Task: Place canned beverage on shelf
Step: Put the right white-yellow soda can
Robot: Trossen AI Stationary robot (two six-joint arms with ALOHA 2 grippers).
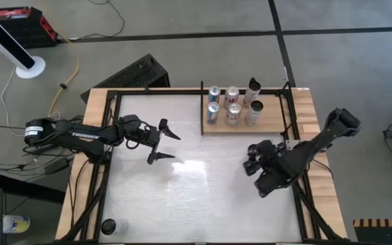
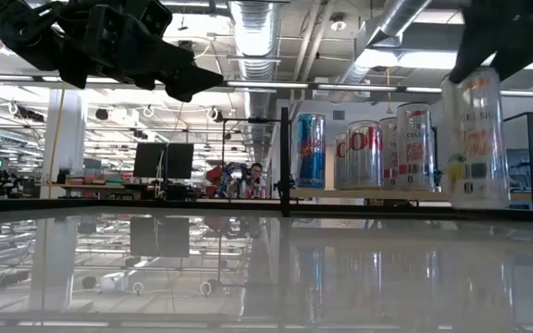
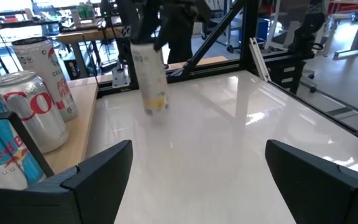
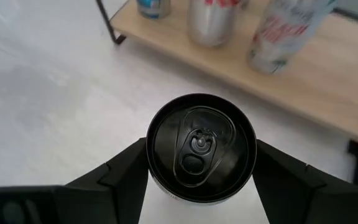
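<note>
My right gripper (image 1: pixel 256 158) is shut on a tall slim white can with a black top (image 4: pixel 201 149), in front of the shelf. The can also shows in the low view (image 2: pixel 475 139) and the left wrist view (image 3: pixel 149 74). The shelf (image 1: pixel 278 121) is a tan wood panel with black rails at the table's far right. Several cans stand upright on it (image 1: pixel 232 105), blue, silver and white. My left gripper (image 1: pixel 165 143) is open and empty above the table's left half; its fingers show in its wrist view (image 3: pixel 197 180). My right gripper pinches the can between its two fingers, on opposite sides of the wall just under the top rim (image 4: pixel 150 158). The fingers (image 4: pixel 123 171) come from above, pointing down. The can hangs upright below them (image 2: pixel 475 176) and appears just clear of the table.
Black metal rails frame the table (image 1: pixel 111 136), and a black upright (image 1: pixel 203 109) stands at the shelf's left end. A small dark round object (image 1: pixel 107 226) sits at the table's near left corner. The glossy white tabletop (image 1: pixel 203 197) lies open between the arms.
</note>
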